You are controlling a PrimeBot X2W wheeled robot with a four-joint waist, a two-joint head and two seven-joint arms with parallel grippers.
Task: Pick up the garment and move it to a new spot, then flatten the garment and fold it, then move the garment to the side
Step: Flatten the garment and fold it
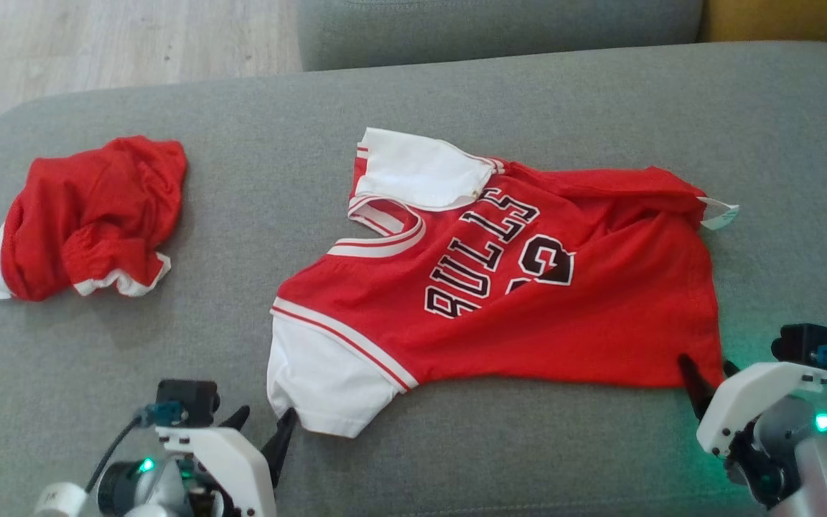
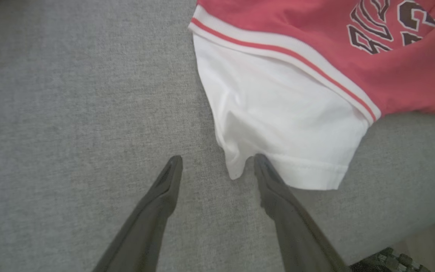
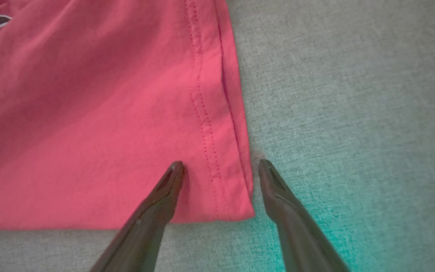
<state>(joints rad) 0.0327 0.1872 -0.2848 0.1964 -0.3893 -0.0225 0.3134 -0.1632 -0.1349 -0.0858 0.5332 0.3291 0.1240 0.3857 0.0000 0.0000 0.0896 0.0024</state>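
The garment is a red jersey with white sleeves and black lettering, spread across the middle of the grey cushion. My left gripper stands open at the near white sleeve; the sleeve's cuff corner lies between the fingers, and one fingertip lies over the cuff. My right gripper is open at the jersey's near hem corner; the corner lies between the fingers, one fingertip over red cloth, the other over grey cushion.
A second red garment, crumpled with white trim, lies at the cushion's left end. Pale wood floor shows beyond the far left. Another grey cushion sits behind. A white label sticks out at the jersey's far right.
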